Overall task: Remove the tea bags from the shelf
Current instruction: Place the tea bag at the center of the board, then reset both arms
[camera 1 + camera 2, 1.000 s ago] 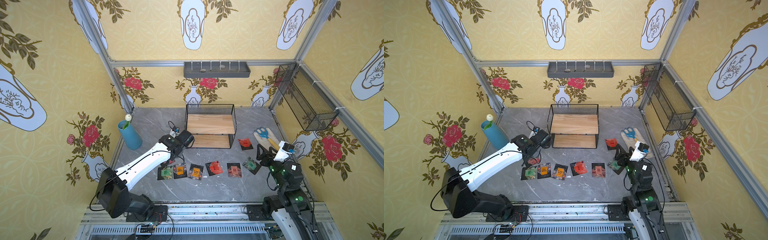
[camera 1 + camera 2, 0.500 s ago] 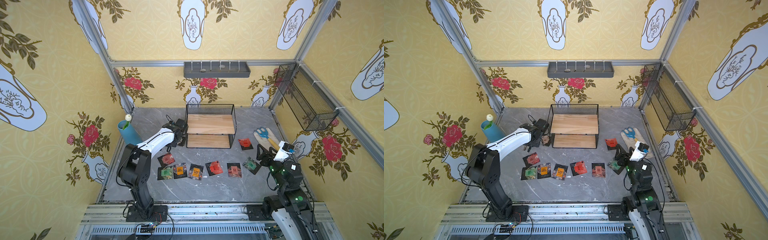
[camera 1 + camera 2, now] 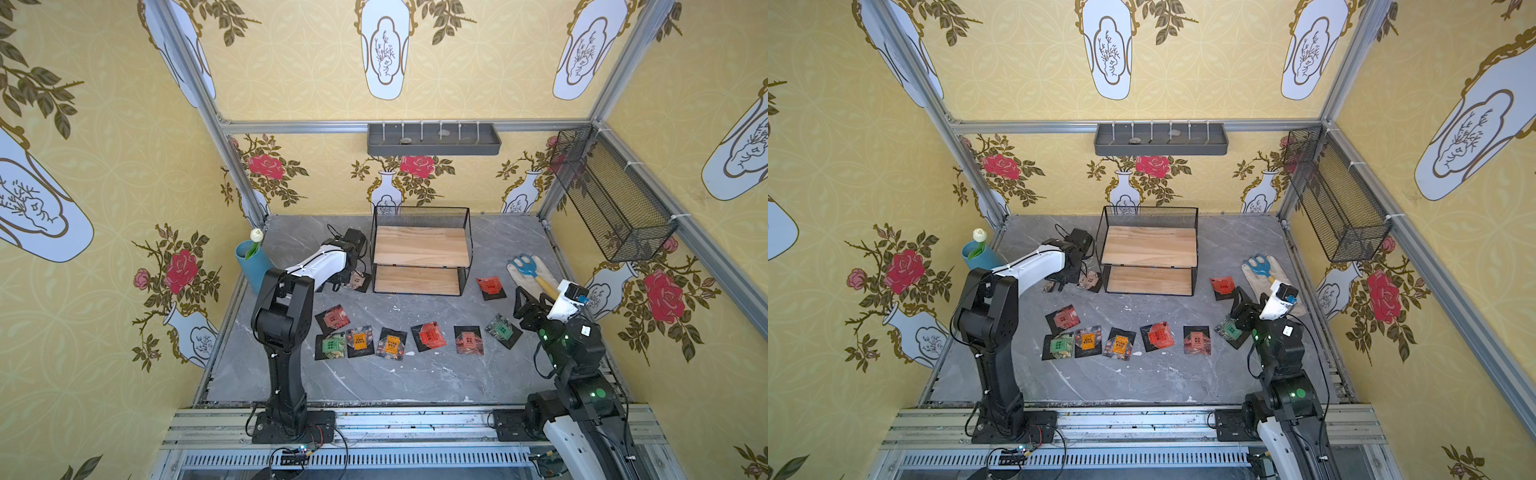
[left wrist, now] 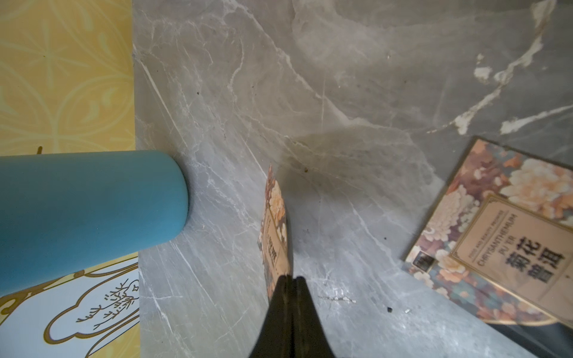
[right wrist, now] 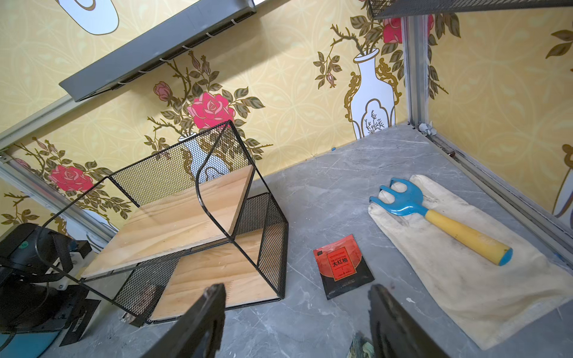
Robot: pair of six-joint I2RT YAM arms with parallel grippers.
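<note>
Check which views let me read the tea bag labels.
Left wrist view: beige tea bag lying flat reads sharply; the held tea bag shows edge-on, throwing a dark shadow. Right wrist view: red tea bag crisp, fingers blurred. Both top views: evenly lit, labels too small.

Two black-and-white arms
Left arm (image 3: pixel 284 320): black joints, white forearm shell, black cables. Right arm (image 3: pixel 582 351): green indicator lights.
</note>
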